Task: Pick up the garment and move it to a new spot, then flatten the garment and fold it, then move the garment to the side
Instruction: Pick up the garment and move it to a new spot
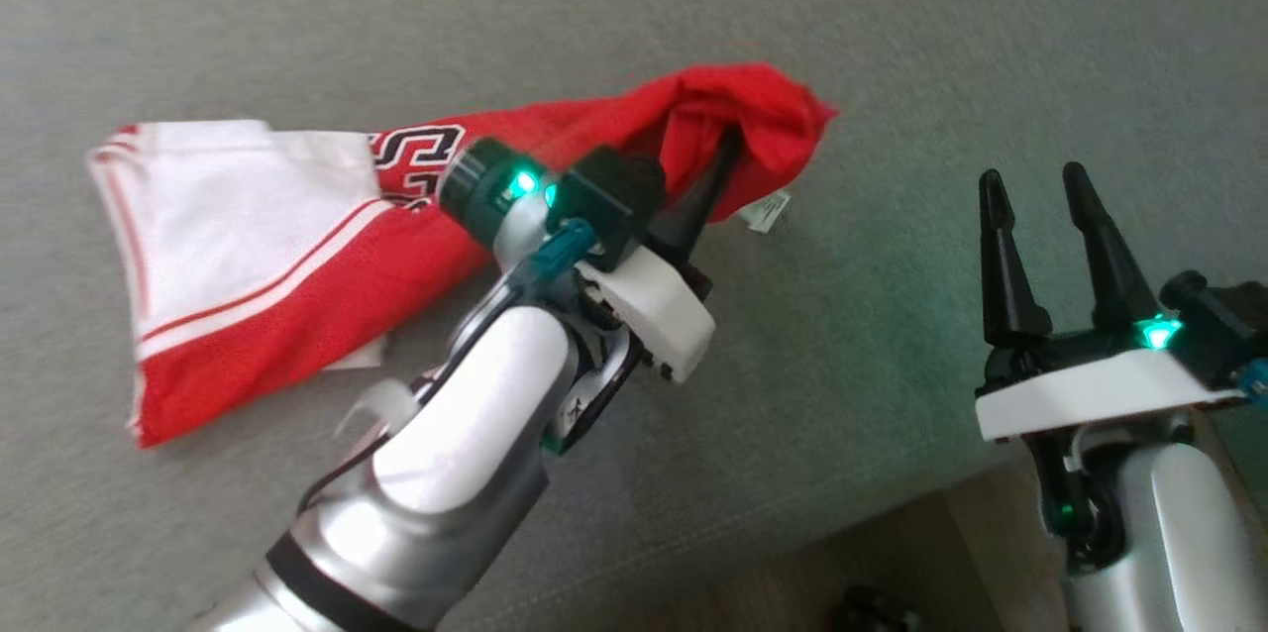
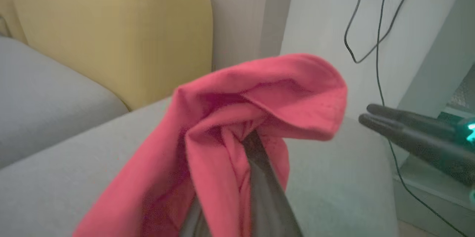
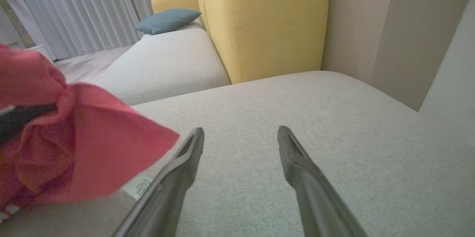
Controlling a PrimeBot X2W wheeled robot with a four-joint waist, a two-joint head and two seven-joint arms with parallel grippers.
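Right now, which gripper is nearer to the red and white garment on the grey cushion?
Left. The left gripper is shut on the garment at its raised end; the right gripper is open, apart, on its right.

The garment [image 1: 327,295] is red mesh with a white, red-striped panel and black-and-white lettering. Its red end is bunched and lifted, pinched at the tips of the left gripper [image 1: 728,152] and draped over them. A white label [image 1: 768,209] hangs just below. The rest trails back alongside that gripper's wrist, lying flat.
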